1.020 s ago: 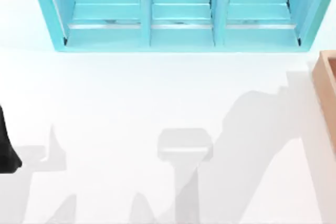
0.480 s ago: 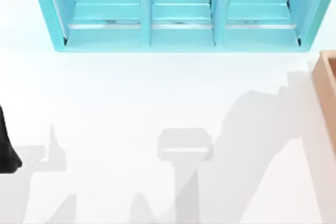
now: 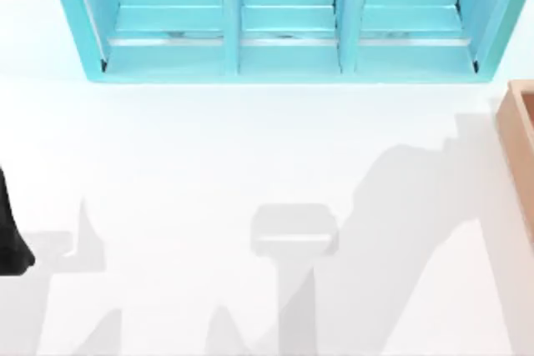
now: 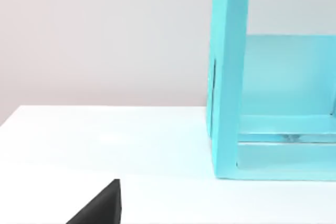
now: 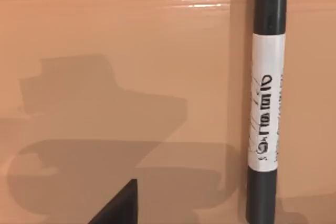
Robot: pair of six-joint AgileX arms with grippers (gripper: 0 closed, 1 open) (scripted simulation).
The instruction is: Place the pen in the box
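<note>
The black marker pen (image 5: 265,103) lies flat on the light brown floor of the wooden box (image 5: 105,35), as the right wrist view shows from close above. Its white printed label wraps the middle of the barrel, with black barrel showing at both ends of the label. The pen casts a narrow shadow on the wood just beside it.

A dark wedge of the right gripper's finger (image 5: 118,205) shows at the edge of that view, apart from the pen and not touching it. Nothing sits against that finger. How the right gripper's fingers stand cannot be told.

In the top view the box (image 3: 519,135) shows as a strip of thick wood-coloured wall at the table's right edge, near the right end of the turquoise three-compartment shelf unit (image 3: 284,18). The white table (image 3: 209,147) carries grey shadows of the arms.

The left arm (image 3: 10,243) sits at the table's left edge, well apart from the box. The left wrist view shows one dark finger (image 4: 102,208) above the white table, with the shelf unit's end wall beyond it. Whether the left gripper's fingers are wide or narrow cannot be told.
</note>
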